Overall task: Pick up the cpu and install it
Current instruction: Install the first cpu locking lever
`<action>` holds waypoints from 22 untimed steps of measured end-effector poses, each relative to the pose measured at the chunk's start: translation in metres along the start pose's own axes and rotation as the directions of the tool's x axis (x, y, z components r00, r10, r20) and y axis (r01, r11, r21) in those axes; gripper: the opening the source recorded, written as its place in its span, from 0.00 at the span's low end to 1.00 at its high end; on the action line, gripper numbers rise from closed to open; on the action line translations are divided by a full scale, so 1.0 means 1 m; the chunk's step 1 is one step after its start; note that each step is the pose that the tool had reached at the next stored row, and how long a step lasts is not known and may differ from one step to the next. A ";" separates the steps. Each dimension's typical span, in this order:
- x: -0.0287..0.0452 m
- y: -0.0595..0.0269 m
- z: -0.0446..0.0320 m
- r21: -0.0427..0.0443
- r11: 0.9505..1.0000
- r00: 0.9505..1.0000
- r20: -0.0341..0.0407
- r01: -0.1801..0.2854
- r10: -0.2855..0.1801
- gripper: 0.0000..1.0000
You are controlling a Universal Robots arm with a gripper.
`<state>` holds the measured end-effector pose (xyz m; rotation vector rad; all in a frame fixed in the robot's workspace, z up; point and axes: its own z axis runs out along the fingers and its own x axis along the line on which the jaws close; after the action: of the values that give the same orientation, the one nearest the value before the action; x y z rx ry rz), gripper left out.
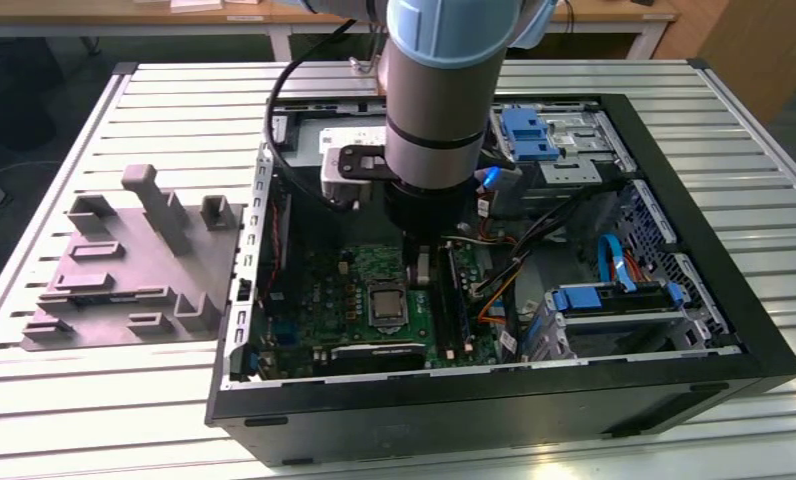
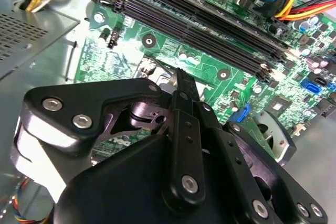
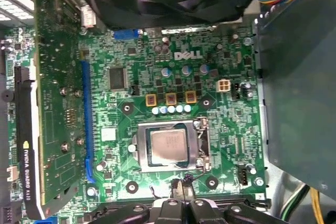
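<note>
A: What sits on the bench (image 1: 131, 90)?
B: An open computer case (image 1: 718, 345), green motherboard (image 3: 220, 124) inside.
A: The cpu (image 3: 167, 146)?
B: Seated in the socket (image 3: 197, 142).
A: The pincer (image 3: 182, 192)?
B: Beside the socket, fingers pressed together, pinching nothing.

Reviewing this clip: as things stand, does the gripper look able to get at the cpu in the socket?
Probably yes. In the first wrist view the cpu lies in the socket with its top bare, nothing over it, and the gripper hangs just beside the socket frame, above the motherboard.
</note>
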<state>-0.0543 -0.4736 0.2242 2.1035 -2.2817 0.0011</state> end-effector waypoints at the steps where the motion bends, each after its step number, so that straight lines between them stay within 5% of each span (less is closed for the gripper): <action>1: 0.0012 -0.0001 0.0003 0.000 1.000 1.000 0.000 0.002 -0.002 0.11; 6: 0.0055 -0.0003 0.0012 0.001 1.000 1.000 -0.003 0.013 -0.013 0.11; 12: 0.0086 -0.0005 0.0024 0.002 1.000 1.000 -0.020 0.022 -0.022 0.11; 22: 0.0110 -0.0009 0.0096 0.003 0.999 0.998 -0.031 0.051 -0.051 0.11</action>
<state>-0.0546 -0.4848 0.2149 2.1473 -2.2120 0.0367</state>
